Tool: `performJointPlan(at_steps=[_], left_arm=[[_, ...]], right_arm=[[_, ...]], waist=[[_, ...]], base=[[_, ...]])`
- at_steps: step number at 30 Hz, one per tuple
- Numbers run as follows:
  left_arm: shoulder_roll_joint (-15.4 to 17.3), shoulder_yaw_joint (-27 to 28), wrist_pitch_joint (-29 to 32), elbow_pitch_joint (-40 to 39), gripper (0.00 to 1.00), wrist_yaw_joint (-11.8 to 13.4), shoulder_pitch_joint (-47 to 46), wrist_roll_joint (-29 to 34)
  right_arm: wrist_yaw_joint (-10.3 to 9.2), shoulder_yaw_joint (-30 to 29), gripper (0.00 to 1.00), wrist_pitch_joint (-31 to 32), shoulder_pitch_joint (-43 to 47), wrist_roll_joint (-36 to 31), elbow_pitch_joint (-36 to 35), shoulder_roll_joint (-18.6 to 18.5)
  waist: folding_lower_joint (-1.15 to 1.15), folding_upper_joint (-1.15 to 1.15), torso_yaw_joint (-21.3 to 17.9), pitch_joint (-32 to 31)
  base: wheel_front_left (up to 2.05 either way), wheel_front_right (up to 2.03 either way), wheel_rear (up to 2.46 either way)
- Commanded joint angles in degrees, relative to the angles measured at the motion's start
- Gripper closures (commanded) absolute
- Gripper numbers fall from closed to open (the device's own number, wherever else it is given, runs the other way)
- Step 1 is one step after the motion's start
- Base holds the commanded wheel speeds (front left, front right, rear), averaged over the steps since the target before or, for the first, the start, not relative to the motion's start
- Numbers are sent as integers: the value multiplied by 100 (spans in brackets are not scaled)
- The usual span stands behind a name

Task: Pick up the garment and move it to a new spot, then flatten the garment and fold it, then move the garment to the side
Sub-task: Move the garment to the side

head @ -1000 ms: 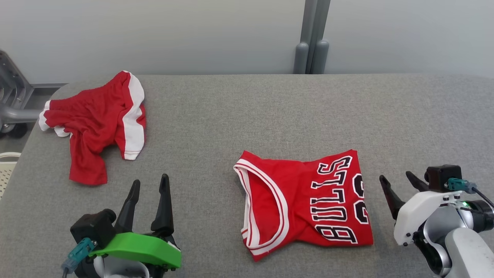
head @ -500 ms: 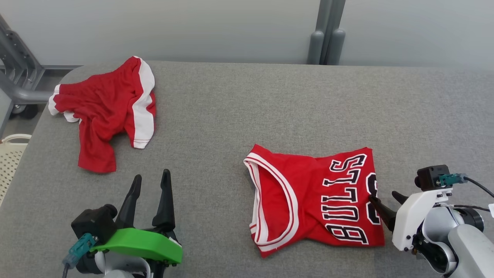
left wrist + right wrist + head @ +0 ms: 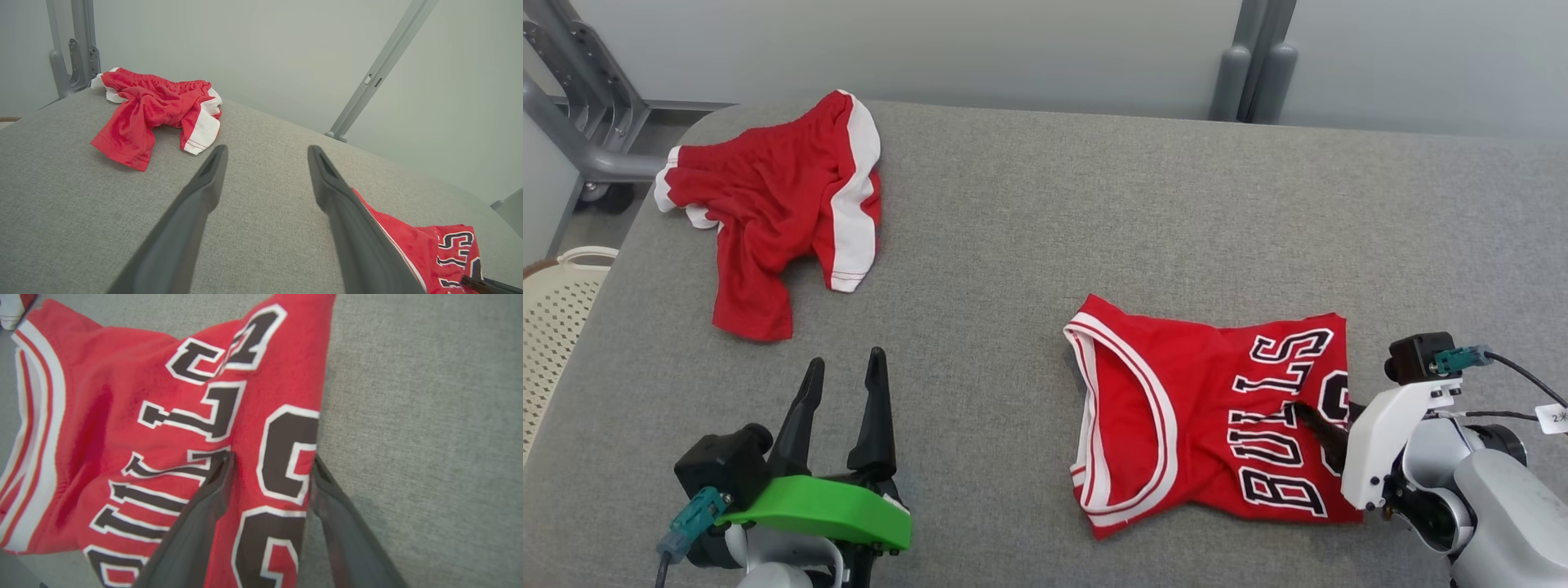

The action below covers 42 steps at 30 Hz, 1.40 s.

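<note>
The folded red jersey (image 3: 1217, 416) lies on the grey table (image 3: 1029, 212), right of centre and toward the near edge. Its trimmed opening faces left and its lettering runs away from me. The pick turns on its right-hand border, which also runs near to far. My right gripper (image 3: 271, 459) has its fingers (image 3: 204, 506) spread astride that border, one over the black numeral and the other just off the cloth above bare table. The fabric sits between them, unpinched. I can't tell whether the tips touch it. I judge that closing here would catch the edge, provided the tips sit low enough to gather every layer. My left gripper (image 3: 845, 359) hovers well apart to the left, fingers spread and empty, so the right arm is plainly nearer. The crumpled red shorts (image 3: 776, 204) lie at the far left corner.
</note>
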Motion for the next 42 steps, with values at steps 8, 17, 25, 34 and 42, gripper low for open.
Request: performJointPlan(at_steps=[8,17,25,34,42], left_arm=[[18,-64,-50,-74,0,15,-100,122],[-44,-208,0,-82,0,-32,-216,194],[-65,-317,36,-116,0,-80,-441,272],[32,-341,123,-156,0,-99,-757,378],[136,-282,161,-150,0,-52,-908,439]], right_arm=[[-3,91,100,-342,-341,97,284,-237],[-3,11,100,-374,-688,31,353,-606],[-3,-71,100,-352,-1065,-182,295,-745],[-3,-34,100,-486,-1427,-312,379,-541],[-3,-34,100,-660,-1756,-410,658,-212]], waist=[[0,0,-254,43],[0,0,-948,105],[0,0,-1850,311],[0,0,-2953,556],[0,0,-3325,703]], base=[[0,0,0],[0,0,0],[0,0,0],[0,0,0],[0,0,0]])
